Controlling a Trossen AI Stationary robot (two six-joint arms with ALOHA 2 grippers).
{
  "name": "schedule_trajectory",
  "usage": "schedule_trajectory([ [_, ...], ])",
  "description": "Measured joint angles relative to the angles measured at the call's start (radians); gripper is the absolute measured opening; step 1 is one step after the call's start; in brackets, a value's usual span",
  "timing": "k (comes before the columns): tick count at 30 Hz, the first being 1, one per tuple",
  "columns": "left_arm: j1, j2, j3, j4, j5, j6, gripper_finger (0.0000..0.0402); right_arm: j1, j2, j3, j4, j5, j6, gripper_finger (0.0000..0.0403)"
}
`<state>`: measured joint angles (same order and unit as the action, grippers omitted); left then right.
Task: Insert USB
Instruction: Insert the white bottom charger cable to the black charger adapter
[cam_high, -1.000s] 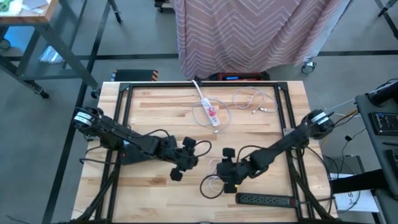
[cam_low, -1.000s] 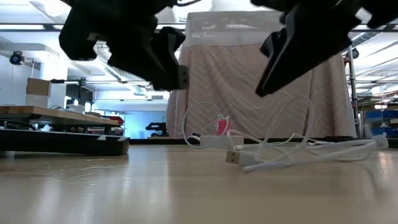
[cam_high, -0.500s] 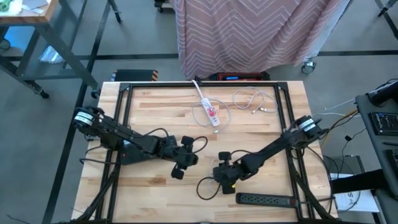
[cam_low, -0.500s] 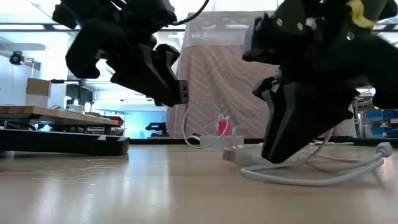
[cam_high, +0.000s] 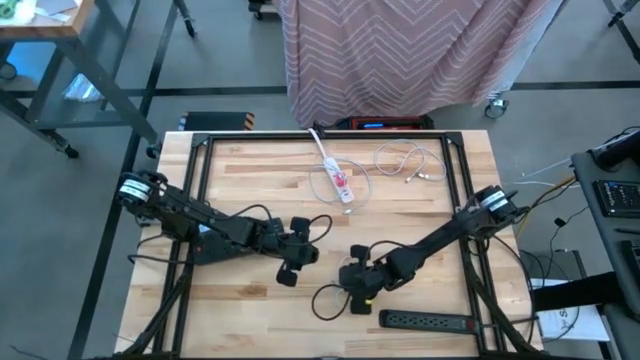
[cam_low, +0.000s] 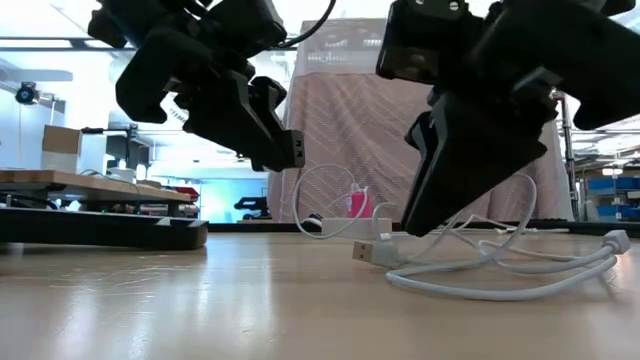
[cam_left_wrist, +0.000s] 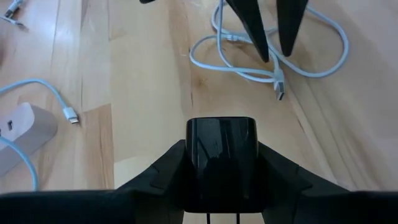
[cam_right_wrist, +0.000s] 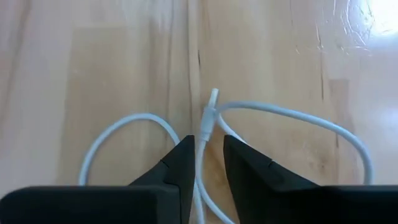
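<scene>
We see the white USB cable (cam_right_wrist: 205, 124) lying looped on the bench (cam_high: 250, 170) under our right claw (cam_right_wrist: 205, 152), whose fingers are still part open around the cord behind the plug. It looks light and floppy, so we'd grip the stiff plug. Our left claw (cam_left_wrist: 221, 155) hovers nearby grasping a black block (cam_left_wrist: 221, 140).

Your counter (cam_high: 250, 170) is pale wood planks with a black frame around its edges. Directly on it, at the far middle, lies a white adapter (cam_high: 335, 172) with its thin cable looped beside it. Right of that, near the far right corner, a second white cable (cam_high: 408, 160) lies coiled. Near the front middle, a white USB cable (cam_high: 332, 300) rests in a loose loop, its plug (cam_low: 366, 252) flat on the wood. A black power strip (cam_high: 428, 322) lies along the front right edge.
</scene>
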<state>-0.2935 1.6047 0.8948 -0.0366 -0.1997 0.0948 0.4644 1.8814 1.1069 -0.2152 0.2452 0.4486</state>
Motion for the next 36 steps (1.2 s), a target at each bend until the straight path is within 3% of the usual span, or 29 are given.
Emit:
schedule_trajectory([
  [9, -0.005, 0.000, -0.001, 0.001, 0.034, -0.003, 0.0130, 0.000, 0.063, -0.003, 0.041, 0.024, 0.059, 0.0088],
  [18, -0.032, 0.008, -0.002, 0.019, 0.071, 0.038, 0.0130, 0.004, 0.098, 0.001, 0.051, 0.026, 0.075, 0.0020],
  [23, -0.067, 0.030, -0.002, 0.081, 0.087, 0.067, 0.0130, -0.003, 0.050, 0.007, 0.019, -0.048, 0.082, 0.0007],
  [28, -0.112, 0.050, -0.002, 0.179, 0.081, 0.132, 0.0130, 0.000, -0.045, 0.036, 0.030, -0.202, 0.163, 0.0002],
  [36, -0.175, 0.065, 0.008, 0.279, -0.098, 0.224, 0.0130, -0.018, -0.150, 0.040, 0.026, -0.252, 0.456, 0.0001],
])
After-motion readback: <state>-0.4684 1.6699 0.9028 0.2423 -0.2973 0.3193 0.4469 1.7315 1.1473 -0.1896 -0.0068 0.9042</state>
